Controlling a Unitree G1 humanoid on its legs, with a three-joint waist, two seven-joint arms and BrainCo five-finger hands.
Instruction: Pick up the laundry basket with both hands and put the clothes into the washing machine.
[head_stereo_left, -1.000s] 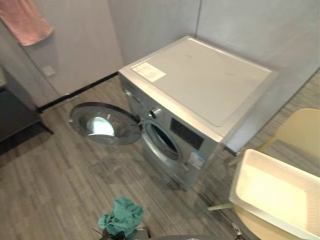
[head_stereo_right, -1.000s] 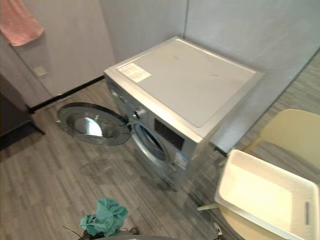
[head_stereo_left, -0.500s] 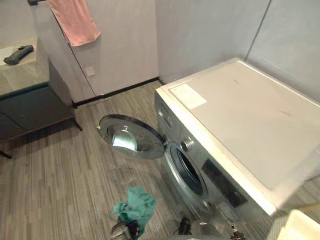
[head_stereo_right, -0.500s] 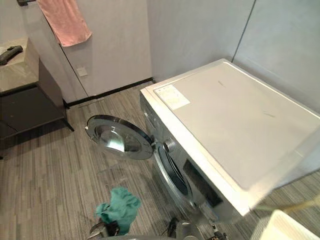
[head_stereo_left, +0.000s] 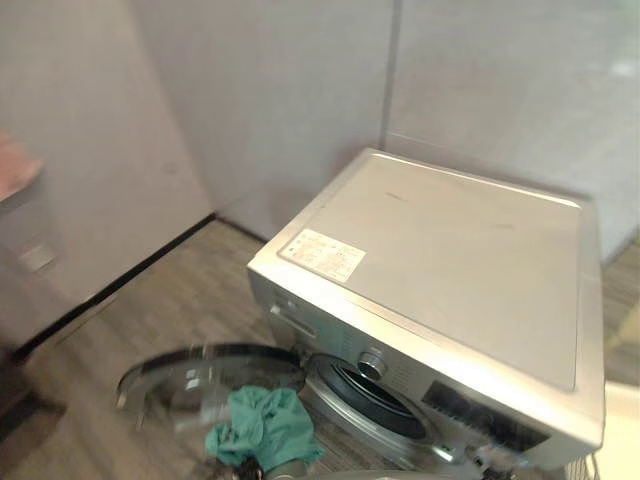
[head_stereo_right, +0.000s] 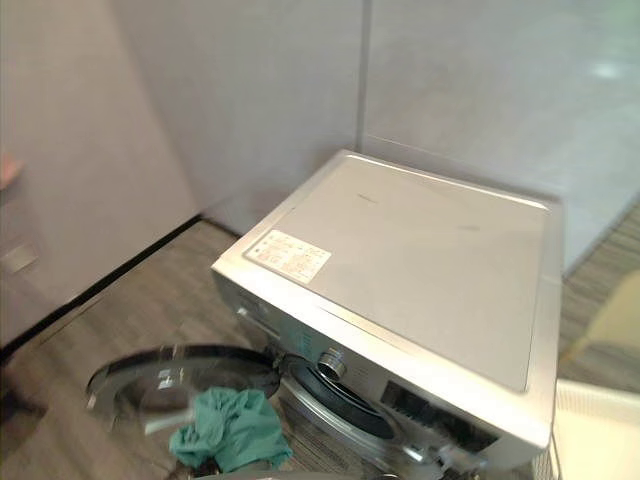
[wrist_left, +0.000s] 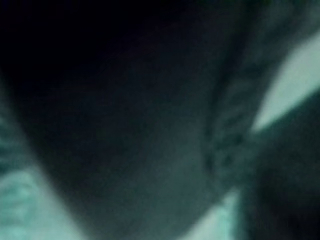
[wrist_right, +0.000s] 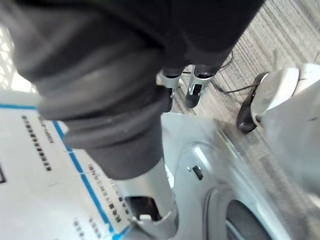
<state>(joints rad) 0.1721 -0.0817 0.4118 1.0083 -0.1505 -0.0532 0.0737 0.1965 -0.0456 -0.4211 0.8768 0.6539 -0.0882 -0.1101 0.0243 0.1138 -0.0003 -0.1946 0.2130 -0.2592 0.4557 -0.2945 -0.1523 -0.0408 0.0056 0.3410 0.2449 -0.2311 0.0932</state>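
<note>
1. A silver washing machine (head_stereo_left: 470, 250) stands with its round door (head_stereo_left: 190, 385) swung open at 8 o'clock. The white label (head_stereo_left: 322, 254) on its top carries print too small to read.
2. A teal cloth (head_stereo_left: 262, 425) bunches at 7 o'clock, held in the left hand (head_stereo_left: 258, 468).
3. The right wrist view brings the blue-lined label close beside the right hand (wrist_right: 110, 110), which is open and empty.
4. The pale laundry basket (head_stereo_right: 590, 430) edges in at 5 o'clock.

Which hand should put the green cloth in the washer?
Left: the green cloth is already in the robot's left hand, right by the washer's open door.
</note>
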